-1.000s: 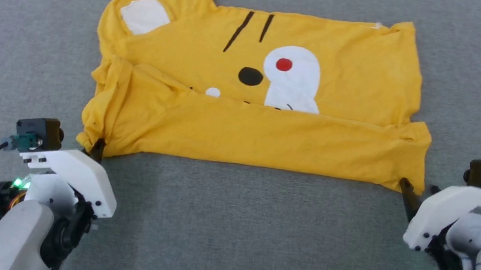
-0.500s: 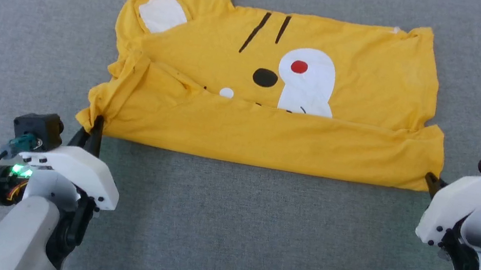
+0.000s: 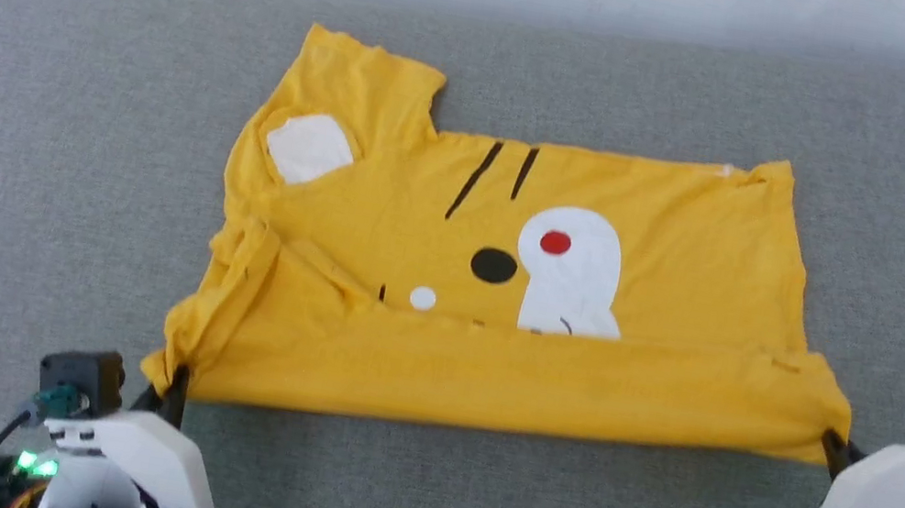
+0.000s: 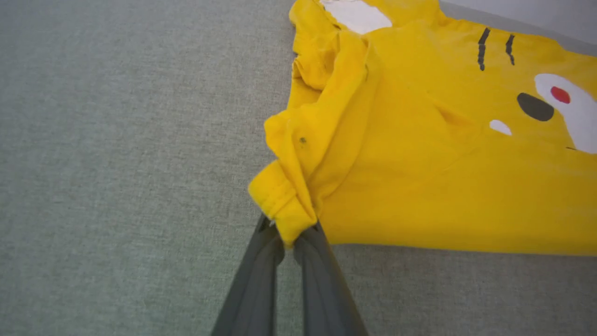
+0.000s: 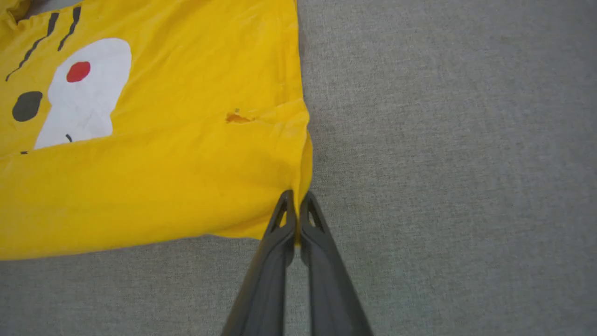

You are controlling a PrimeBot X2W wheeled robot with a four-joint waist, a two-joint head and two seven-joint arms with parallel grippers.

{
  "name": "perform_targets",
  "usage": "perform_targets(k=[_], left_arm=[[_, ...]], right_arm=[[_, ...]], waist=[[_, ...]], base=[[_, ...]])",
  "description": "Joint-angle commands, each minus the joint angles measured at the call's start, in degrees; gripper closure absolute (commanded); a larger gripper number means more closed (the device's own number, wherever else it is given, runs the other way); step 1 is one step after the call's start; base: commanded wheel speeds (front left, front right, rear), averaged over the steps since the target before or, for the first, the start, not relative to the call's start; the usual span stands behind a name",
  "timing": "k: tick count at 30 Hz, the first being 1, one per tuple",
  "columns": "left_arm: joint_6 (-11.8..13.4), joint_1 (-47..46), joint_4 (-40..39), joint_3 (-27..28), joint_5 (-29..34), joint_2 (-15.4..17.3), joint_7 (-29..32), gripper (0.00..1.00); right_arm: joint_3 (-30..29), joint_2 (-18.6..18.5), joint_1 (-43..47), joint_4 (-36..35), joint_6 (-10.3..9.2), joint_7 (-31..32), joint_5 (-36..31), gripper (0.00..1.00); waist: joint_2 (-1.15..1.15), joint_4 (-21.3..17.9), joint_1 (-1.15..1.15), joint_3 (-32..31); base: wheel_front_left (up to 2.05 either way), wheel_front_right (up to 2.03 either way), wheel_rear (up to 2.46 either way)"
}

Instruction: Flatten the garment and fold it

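Pinching the folded near corners of the small mustard-yellow cloth T-shirt, our left gripper and right gripper are both clamping cloth. We are judging that even, outward tension matters, since the left side is lying bunched. The T-shirt is resting mid-way across the grey fabric pad, well inside its edges.

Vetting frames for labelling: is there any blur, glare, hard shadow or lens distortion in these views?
Head view: even, diffuse light with no glare; the garment throws only a thin shadow along its near edge, and the picture is slightly soft overall. Left wrist view: sharp where the left gripper pinches the corner, with wide-angle stretch toward the edges. Right wrist view: sharp around the right gripper, no glare.
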Motion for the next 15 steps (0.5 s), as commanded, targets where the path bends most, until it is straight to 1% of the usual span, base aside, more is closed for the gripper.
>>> perform_targets(k=[1,4,7,15], left_arm=[[1.0,2.1,-1.1,-0.3,-0.4,0.7,1.5,1.0],[1.4,4.5,-2.7,-1.4,-1.2,1.1,4.7,1.0],[1.3,5.7,-3.0,-2.4,-2.1,1.3,7.5,1.0],[0.9,5.4,-1.8,-3.4,-2.9,0.8,9.1,1.0]], right_arm=[[-0.5,-0.1,1.7,-1.0,-0.12,1.7,-0.9,1.0],[-0.5,-0.1,3.6,-1.8,-0.12,4.4,-1.8,1.0],[-0.2,-0.1,4.6,-1.3,-0.12,5.7,-2.3,1.0],[0.1,-0.1,3.9,3.9,-0.12,4.6,-2.1,1.0]], waist=[[0.0,0.3,0.01,-0.1],[0.0,0.5,0.01,0.3],[0.0,0.5,0.01,0.9],[0.0,0.5,0.01,2.1]], base=[[0.0,0.0,0.0],[0.0,0.0,0.0],[0.0,0.0,0.0],[0.0,0.0,0.0]])
